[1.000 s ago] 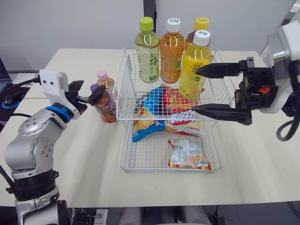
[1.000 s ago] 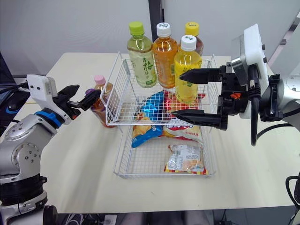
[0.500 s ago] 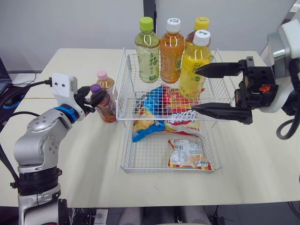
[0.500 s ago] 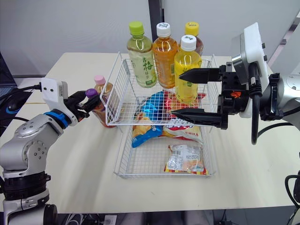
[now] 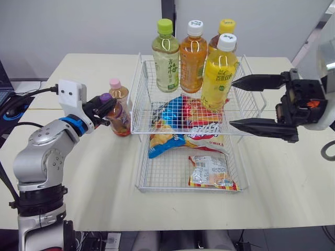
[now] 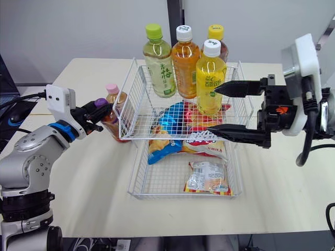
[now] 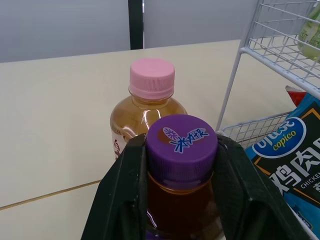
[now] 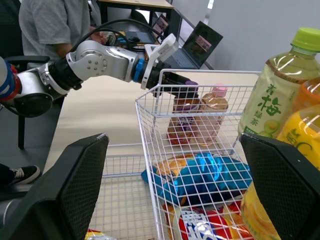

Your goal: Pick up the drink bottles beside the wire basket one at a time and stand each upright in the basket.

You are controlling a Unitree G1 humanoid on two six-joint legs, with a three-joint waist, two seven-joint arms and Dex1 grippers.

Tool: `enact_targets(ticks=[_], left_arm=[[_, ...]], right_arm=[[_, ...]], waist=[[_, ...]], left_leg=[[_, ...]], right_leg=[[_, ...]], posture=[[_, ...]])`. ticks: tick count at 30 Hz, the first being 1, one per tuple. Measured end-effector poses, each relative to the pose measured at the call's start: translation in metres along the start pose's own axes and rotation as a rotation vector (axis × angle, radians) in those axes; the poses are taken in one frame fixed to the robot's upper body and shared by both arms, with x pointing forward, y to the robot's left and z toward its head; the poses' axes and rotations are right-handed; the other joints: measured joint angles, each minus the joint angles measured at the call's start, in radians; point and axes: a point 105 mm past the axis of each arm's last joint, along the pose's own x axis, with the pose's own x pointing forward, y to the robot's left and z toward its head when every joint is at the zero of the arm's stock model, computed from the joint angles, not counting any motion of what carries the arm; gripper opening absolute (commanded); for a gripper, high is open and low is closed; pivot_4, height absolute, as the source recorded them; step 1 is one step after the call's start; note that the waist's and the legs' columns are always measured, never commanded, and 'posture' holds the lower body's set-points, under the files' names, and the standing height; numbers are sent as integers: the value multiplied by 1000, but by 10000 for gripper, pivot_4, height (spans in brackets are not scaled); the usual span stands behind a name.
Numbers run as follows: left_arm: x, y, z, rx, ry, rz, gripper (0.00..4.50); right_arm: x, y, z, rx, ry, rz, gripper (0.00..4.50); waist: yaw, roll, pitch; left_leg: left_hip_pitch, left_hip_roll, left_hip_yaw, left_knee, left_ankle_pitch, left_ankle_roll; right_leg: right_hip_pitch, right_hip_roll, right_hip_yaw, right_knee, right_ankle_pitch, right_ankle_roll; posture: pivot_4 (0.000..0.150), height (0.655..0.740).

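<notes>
I am looking down on a cream desk with a white two-tier wire basket at its centre. At nine o'clock from the basket stands the next bottle to move, a small brown drink bottle with a purple cap. It is upright on the desk, just outside the basket's wall.

My left pincer is clenched on its neck, one black finger on each side under the cap. I judge that grip is chosen so the bottle hangs straight and can go in standing. A second small amber bottle with a pink cap waits just behind it, toward ten o'clock, close enough to be nudged on lift-off.

Four taller bottles stand in the upper tier along its twelve o'clock side:
- a pale green bottle with a green cap
- an orange bottle with a white cap
- a brown bottle with a yellow cap
- a yellow bottle with a white cap

A blue snack bag and a clear snack packet lie in the lower tier.

My right pincer hovers at three o'clock, released with its fingers spread wide and holding nothing (probably parked clear of the drop zone).

The basket's near wall is the main obstacle, because the bottle must rise above its rim before crossing. Free floor in the upper tier is toward six o'clock.
</notes>
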Motion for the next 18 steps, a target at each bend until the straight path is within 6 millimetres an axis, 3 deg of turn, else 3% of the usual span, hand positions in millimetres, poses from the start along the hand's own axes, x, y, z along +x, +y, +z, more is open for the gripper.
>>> enact_targets(ticks=[4, 8, 14, 16, 18], left_arm=[[-17, -3, 30, 56, -54, -25, 13457], [-30, 8, 61, 105, -100, 6, 13457], [-50, 19, 142, 218, -192, -24, 13457], [-57, 9, 174, 251, -218, -112, 13456], [-57, -1, 187, 266, -223, -181, 13456]], right_arm=[[-8, 0, -4, 3, -7, -9, 45000], [-13, 1, -8, -2, -2, -12, 45000], [-20, 0, -10, -6, -11, -14, 45000], [-22, 1, -9, -14, -14, -8, 45000], [-23, 0, -11, -10, -9, -14, 45000]], waist=[[-3, 0, 0], [-2, 0, 0], [-2, -1, 1], [-1, -1, 1], [0, -1, 1]], left_leg=[[0, 0, 0, 0, 0, 0], [0, 0, 0, 0, 0, 0], [0, -1, 0, -1, 0, 0], [0, -1, 1, -1, 0, 0], [0, -1, 1, -1, 0, 0]], right_leg=[[0, 0, 0, 0, 0, 0], [0, 0, 0, 0, 0, 0], [0, 2, -1, -1, 0, 0], [0, 3, 0, -1, 0, 0], [1, 3, -1, -1, 0, 1]], posture=[[1500, 7400], [1500, 7400], [1500, 7400], [1500, 7400], [1500, 7400]])
